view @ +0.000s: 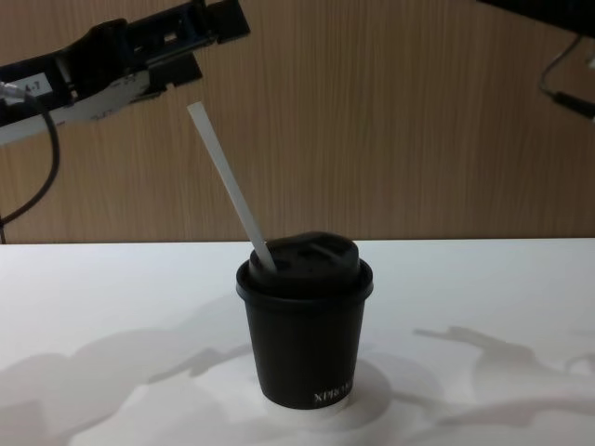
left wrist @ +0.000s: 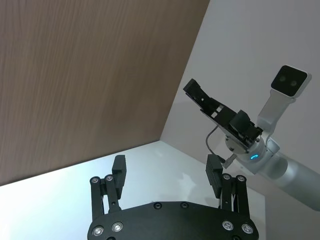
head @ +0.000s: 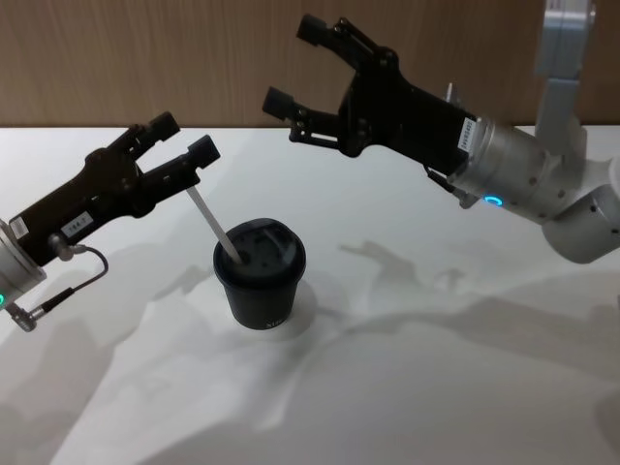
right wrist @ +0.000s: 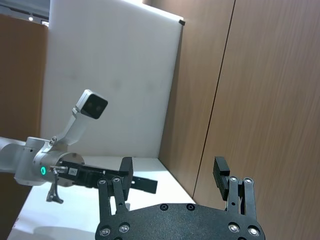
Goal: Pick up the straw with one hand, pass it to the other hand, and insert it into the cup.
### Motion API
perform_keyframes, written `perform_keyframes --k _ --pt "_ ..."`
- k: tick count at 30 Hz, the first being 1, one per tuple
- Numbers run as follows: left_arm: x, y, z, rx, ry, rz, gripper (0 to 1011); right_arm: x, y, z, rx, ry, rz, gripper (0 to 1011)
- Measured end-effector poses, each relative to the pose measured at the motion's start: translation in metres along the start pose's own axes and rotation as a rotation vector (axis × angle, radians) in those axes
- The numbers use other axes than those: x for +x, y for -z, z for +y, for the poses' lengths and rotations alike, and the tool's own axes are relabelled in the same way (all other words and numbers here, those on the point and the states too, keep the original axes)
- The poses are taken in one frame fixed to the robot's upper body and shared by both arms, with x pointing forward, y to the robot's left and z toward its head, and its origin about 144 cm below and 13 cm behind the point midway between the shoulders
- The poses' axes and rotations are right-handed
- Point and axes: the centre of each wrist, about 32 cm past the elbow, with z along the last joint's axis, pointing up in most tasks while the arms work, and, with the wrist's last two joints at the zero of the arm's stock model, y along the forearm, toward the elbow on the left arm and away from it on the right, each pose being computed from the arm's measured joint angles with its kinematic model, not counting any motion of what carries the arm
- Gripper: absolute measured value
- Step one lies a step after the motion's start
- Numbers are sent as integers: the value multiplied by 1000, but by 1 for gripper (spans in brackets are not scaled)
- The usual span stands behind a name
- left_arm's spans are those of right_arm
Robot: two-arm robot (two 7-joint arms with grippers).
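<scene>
Thin white straw (head: 215, 225) stands leaning in matte black paper cup (head: 260, 288) lid hole. My left gripper (head: 182, 141) open just above it, let go. My right gripper (head: 305, 66) open, high, away.

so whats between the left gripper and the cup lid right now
The straw: its lower end sits in the lid of the cup, and it leans up toward the open left gripper. In the chest view its top is just below that gripper, seemingly released.
</scene>
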Motion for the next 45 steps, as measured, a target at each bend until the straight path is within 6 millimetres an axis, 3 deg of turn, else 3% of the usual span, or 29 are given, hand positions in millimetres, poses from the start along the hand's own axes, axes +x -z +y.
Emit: perform_keyframes --k 17,45 --pt "-9 3 13 -24 -18 1 1000 -10 -12 -20 -19 -82 87 1001" --pt "-20 9 20 -43 -41 -38 999 -19 -18 -26 -13 -131 137 1001"
